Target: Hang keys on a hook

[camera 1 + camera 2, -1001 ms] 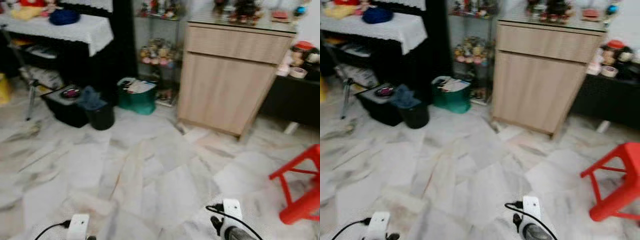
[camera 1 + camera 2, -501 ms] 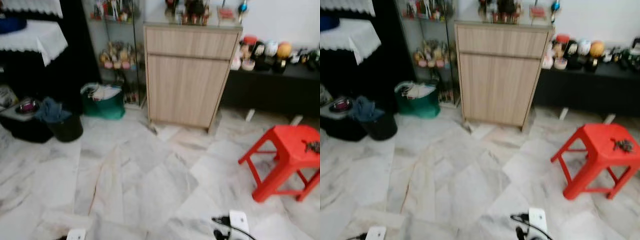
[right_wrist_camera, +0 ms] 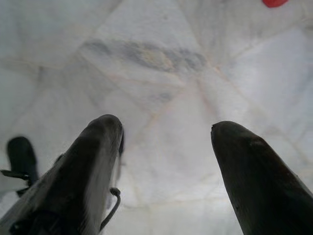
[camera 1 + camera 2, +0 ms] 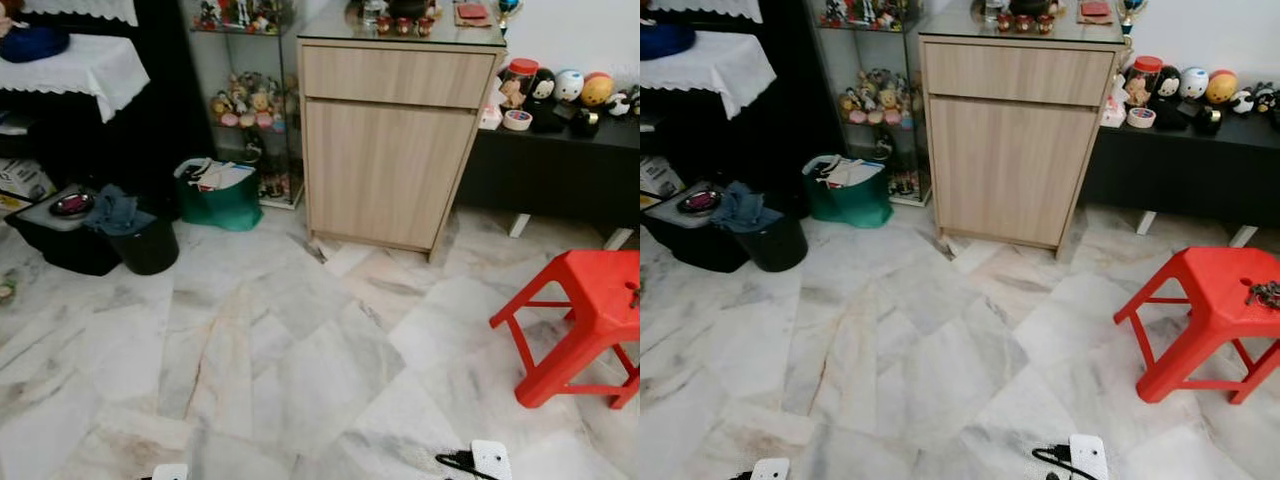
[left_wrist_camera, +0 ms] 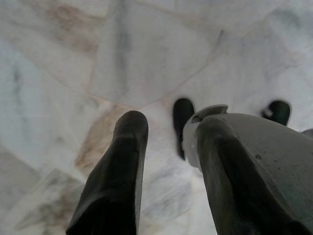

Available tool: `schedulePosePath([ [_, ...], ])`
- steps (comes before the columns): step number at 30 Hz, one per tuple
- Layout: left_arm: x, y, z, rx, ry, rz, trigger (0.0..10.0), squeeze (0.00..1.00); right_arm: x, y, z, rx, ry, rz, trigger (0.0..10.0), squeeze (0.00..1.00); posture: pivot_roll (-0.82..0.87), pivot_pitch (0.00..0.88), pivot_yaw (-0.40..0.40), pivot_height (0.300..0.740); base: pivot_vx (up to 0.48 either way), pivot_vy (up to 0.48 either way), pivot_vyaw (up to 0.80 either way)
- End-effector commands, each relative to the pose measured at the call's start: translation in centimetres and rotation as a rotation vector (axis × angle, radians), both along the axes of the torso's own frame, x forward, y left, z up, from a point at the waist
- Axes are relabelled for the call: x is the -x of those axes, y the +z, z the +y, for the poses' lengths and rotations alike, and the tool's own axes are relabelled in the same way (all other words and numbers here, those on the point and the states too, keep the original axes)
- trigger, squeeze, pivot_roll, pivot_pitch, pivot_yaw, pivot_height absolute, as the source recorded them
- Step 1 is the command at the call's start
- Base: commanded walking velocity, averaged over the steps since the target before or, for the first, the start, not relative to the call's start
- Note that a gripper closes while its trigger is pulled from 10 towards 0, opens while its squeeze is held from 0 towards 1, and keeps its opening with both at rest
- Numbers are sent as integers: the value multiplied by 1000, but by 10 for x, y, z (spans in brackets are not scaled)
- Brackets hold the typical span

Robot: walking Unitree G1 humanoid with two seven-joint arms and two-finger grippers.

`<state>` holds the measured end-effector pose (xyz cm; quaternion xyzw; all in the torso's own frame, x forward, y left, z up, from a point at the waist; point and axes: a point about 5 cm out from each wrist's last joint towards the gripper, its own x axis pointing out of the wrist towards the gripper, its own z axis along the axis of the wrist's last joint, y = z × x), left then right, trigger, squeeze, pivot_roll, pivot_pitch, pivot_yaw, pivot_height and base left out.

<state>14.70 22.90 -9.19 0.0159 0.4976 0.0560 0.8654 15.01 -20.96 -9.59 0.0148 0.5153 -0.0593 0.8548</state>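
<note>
A small bunch of dark keys [image 4: 1265,293] lies on the seat of a red plastic stool [image 4: 1205,320] at the right, on the marble floor. Both arms hang low, with just their white wrist parts [image 4: 490,460] [image 4: 165,472] at the bottom edge of the eye views. In the left wrist view, my left gripper [image 5: 173,122] is open above the floor, holding nothing, with one of my black feet past its fingers. My right gripper [image 3: 165,125] is also open over bare marble, fingers wide apart and empty.
A light wooden cabinet [image 4: 395,140] stands straight ahead, with a glass shelf of figurines [image 4: 245,100] to its left. A green basket [image 4: 222,195] and black bins [image 4: 145,245] sit on the floor at the left. A low black bench with ornaments [image 4: 560,150] runs at the right.
The camera has swung to the right and the picture has sharpened; the red stool with the keys has come into view. Both wrists sit lower in the frame.
</note>
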Motion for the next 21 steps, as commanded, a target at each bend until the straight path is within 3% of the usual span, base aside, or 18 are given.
schedulePosePath([
  [1,6,-1,6,-23,-22,22,10000,0,-1,0,4,-1,3,-10,10000,0,58,0,-11,740,0,-311,0],
  [7,9,1,17,-51,-42,37,10000,0,2,-3,15,-27,11,-8,10000,0,52,0,14,740,0,-311,0],
  [14,16,5,37,-78,4,28,10000,0,7,-7,31,-45,77,17,10000,0,128,0,-56,740,0,-312,0],
  [18,25,3,39,-80,15,52,10000,0,6,-7,35,-51,116,13,10000,0,131,0,-47,740,0,-313,0],
  [21,29,-1,33,-63,13,68,10000,0,7,-7,32,-45,76,7,10000,0,108,0,-8,740,0,-315,0],
])
